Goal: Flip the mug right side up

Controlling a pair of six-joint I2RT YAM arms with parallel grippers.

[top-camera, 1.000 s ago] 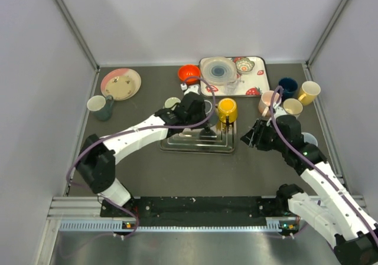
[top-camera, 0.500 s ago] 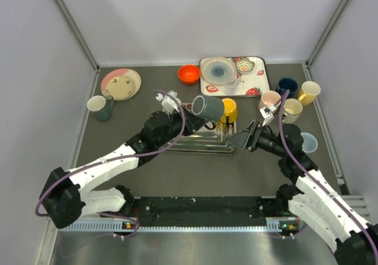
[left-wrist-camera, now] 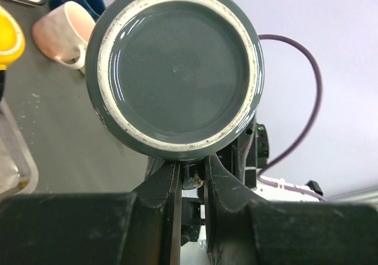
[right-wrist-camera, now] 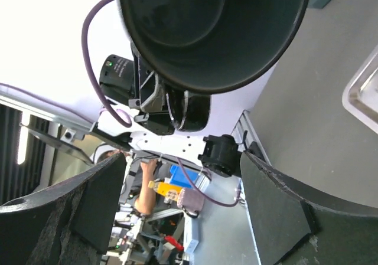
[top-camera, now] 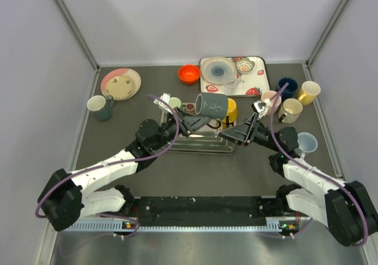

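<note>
Left claw (top-camera: 190,122) clamped on the dark grey ceramic mug (top-camera: 211,104), held sideways in the air.
Right claw (top-camera: 230,133) faces the mug's mouth, jaws apart, not touching. 1 yellow mug (top-camera: 230,108) sits half hidden just behind; 1 steel tray (top-camera: 198,144) lies on the desk (top-camera: 236,170) below both claws; 4 mugs (top-camera: 292,108) cluster beyond the right claw. The held mug's handle shows under it, by the left claw's fingertips.
</note>
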